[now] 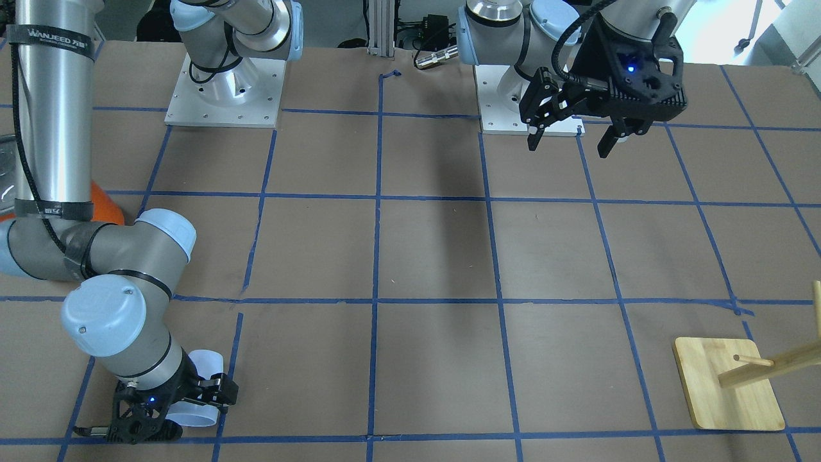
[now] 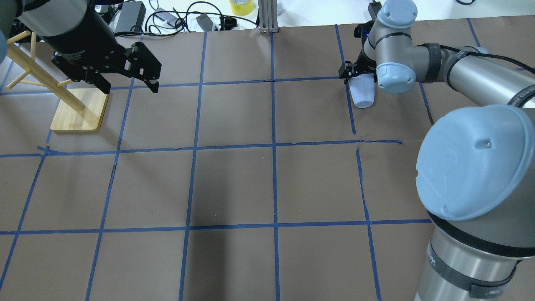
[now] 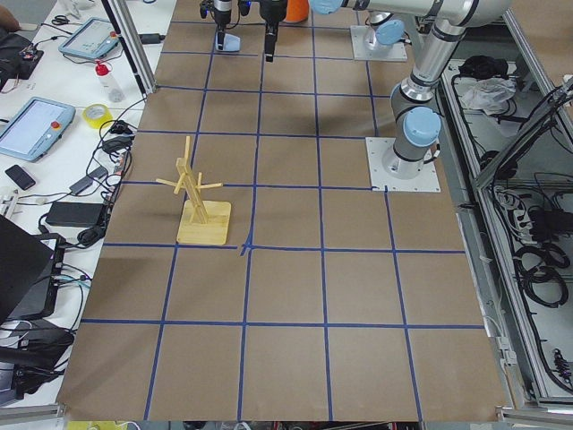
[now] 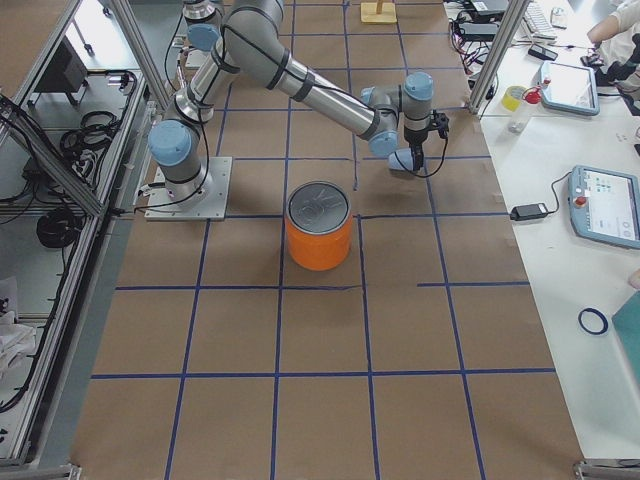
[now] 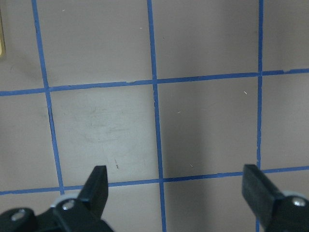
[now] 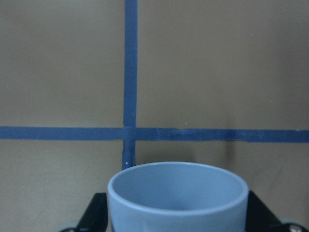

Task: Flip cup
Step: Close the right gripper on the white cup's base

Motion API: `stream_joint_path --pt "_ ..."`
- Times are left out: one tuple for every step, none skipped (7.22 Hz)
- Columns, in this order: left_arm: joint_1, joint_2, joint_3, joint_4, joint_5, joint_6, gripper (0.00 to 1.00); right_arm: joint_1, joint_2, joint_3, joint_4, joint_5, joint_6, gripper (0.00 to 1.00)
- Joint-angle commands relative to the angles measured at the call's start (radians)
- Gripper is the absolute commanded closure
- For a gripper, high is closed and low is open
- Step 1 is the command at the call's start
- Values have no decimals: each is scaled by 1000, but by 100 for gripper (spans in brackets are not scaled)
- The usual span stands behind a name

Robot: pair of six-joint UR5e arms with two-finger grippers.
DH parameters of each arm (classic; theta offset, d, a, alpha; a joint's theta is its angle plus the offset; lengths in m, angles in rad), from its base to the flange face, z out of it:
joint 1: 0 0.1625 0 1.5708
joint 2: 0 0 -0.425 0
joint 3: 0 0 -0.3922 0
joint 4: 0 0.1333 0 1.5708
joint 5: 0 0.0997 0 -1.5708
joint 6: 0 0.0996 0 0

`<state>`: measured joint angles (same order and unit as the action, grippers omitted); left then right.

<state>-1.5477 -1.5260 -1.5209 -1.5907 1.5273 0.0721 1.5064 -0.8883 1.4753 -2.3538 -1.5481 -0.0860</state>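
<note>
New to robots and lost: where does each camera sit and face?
Front-facing: across the table, facing the robot; right end effector is closing on the cup.
Overhead: behind its shoulders, looking forward, down; right arm.
Exterior left: table's end, looking past the rack; left arm.
Exterior right: opposite end, past the orange can; right arm.
Left wrist: straight down; open left end effector.
Right wrist: over the cup's rim.
First two share the cup.

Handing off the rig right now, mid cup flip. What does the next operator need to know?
Left hand: open, empty, raised above the table near the wooden rack.
Right hand: closing on the cup, operators' side of the table; its open mouth shows in the wrist view.
Done: cup reached.
Left: grasp it, finish the flip, set it down, release. Cannot tell if it touches the table.
</note>
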Motion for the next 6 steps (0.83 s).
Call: stream_joint_path --pt "0 1 1 0 0 0 0 0 0 14 2 -16 -20 73" --pt "0 3 -1 0 2 0 0 0 -4 16 7 -13 -18 77" --pt "0 4 2 0 2 0 0 0 -8 14 5 3 -18 84" --pt "0 3 2 0 1 0 0 3 -14 4 8 -3 -18 85" --pt "-2 3 1 0 0 -2 0 9 -36 3 14 6 -24 91" --pt "-2 4 1 0 0 -2 0 50 -59 13 21 3 -40 92"
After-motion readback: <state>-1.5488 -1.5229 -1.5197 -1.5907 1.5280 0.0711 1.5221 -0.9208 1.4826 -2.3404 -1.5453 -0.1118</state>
